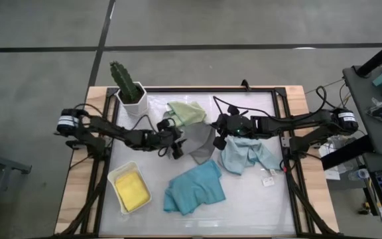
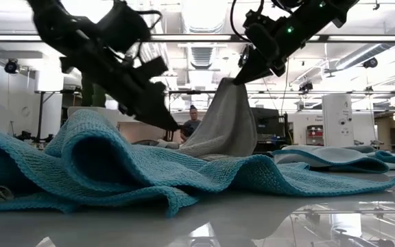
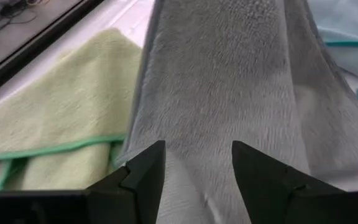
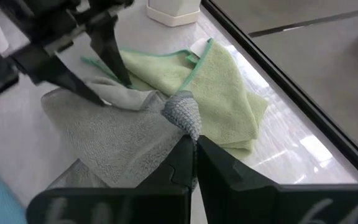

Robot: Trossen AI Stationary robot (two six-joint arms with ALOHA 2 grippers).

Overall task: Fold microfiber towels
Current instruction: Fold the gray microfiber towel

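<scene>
Five microfiber towels are lying on the white counter (image 1: pixel 257 206), one of each colour. The right gripper (image 4: pixel 194 146) is pinching a bunched corner of the one grey towel (image 1: pixel 201 141), its two fingers pressed together on the cloth and lifting that corner so the towel is hanging from it in a tent shape. The left gripper (image 3: pixel 197 177) is sitting at the opposite edge of the same grey towel, its two fingers spread apart with the cloth lying between and just past them; the fingers are not clamping it.

The one sage green towel (image 1: pixel 186 111) is lying crumpled just beyond both grippers, partly tucked under the grey one. The one pale blue towel (image 1: pixel 246 154) is lying rumpled directly beneath the right gripper. The one teal towel (image 1: pixel 194 188) is spreading loosely on the near side of the two grippers. The one yellow towel (image 1: pixel 132 189) is resting folded inside the single white tray (image 1: pixel 116 175), near the left arm. One potted cactus (image 1: pixel 128 85) is standing beyond the left gripper.
</scene>
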